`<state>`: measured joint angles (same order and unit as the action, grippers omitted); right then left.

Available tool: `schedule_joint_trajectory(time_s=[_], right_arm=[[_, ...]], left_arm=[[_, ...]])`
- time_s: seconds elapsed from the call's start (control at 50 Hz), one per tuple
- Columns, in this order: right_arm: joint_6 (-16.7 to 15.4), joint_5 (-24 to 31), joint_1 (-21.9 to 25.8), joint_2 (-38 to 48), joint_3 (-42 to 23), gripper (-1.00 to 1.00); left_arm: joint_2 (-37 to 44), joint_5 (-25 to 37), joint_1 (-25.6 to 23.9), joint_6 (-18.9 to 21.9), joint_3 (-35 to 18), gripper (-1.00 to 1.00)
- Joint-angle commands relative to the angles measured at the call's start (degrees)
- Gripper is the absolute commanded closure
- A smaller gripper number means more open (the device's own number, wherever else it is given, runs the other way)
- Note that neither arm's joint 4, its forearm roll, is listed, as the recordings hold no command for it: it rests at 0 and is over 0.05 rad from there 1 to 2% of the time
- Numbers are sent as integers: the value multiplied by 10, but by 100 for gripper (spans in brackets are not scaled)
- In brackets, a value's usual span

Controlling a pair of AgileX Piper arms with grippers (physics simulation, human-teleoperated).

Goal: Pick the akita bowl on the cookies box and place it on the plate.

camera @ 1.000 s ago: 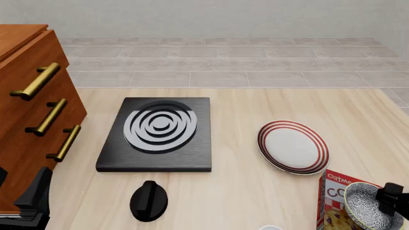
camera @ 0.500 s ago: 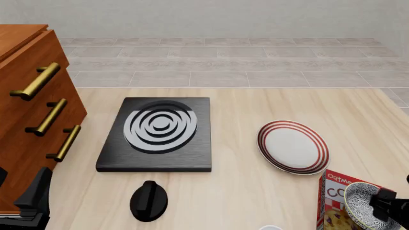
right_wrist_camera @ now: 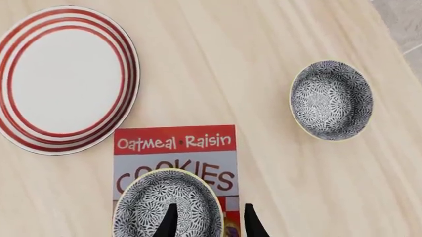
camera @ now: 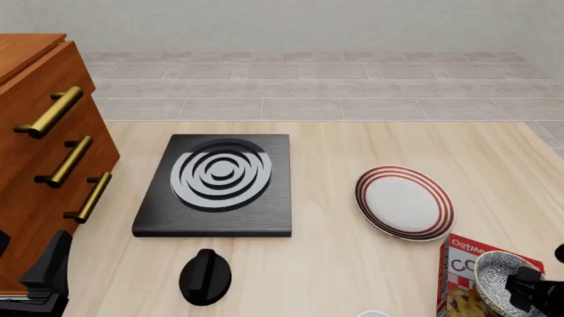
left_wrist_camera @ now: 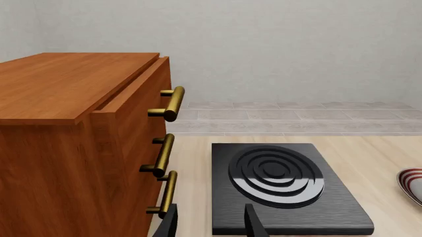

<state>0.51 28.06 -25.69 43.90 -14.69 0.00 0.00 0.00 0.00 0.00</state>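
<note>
The akita bowl point(right_wrist_camera: 148, 207) point(camera: 495, 272), speckled black and white, sits on the red cookies box point(right_wrist_camera: 175, 144) point(camera: 458, 259) at the table's near right corner. My right gripper point(right_wrist_camera: 209, 224) point(camera: 534, 290) is open and low over the bowl's right rim. One finger point(right_wrist_camera: 169, 221) is inside the bowl and the other finger point(right_wrist_camera: 253, 223) is outside it, over the box. The plate point(right_wrist_camera: 66, 79) point(camera: 405, 202), white with red rings, lies just beyond the box. My left gripper point(left_wrist_camera: 209, 226) is open with nothing between its fingers, near the table's front left, by the cabinet.
A second speckled bowl point(right_wrist_camera: 331, 99) rests on the bare table to the right of the box. A black stove point(camera: 218, 181) lies mid-table, a black knob point(camera: 205, 276) in front of it. A wooden cabinet point(camera: 44, 165) with brass handles stands at the left.
My right gripper has dropped lower onto the bowl's right rim and now hides more of it in the front view. The left arm, bowl, box and plate have not moved.
</note>
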Motion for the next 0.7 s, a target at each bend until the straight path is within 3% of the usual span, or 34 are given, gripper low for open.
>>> schedule_joint_trajectory(time_s=[0.02,0.48,0.5,0.52,0.7], right_arm=[[-1,-6,-2,4,7,-100],[2,-21,4,10,20,-100],[5,-22,4,10,20,100],[-13,-17,-5,6,14,100],[-6,-11,-3,-4,12,100]], left_arm=[[0,0,0,0,0,-100],[0,0,0,0,0,-100],[0,0,0,0,0,-100],[0,0,0,0,0,-100],[0,0,0,0,0,-100]])
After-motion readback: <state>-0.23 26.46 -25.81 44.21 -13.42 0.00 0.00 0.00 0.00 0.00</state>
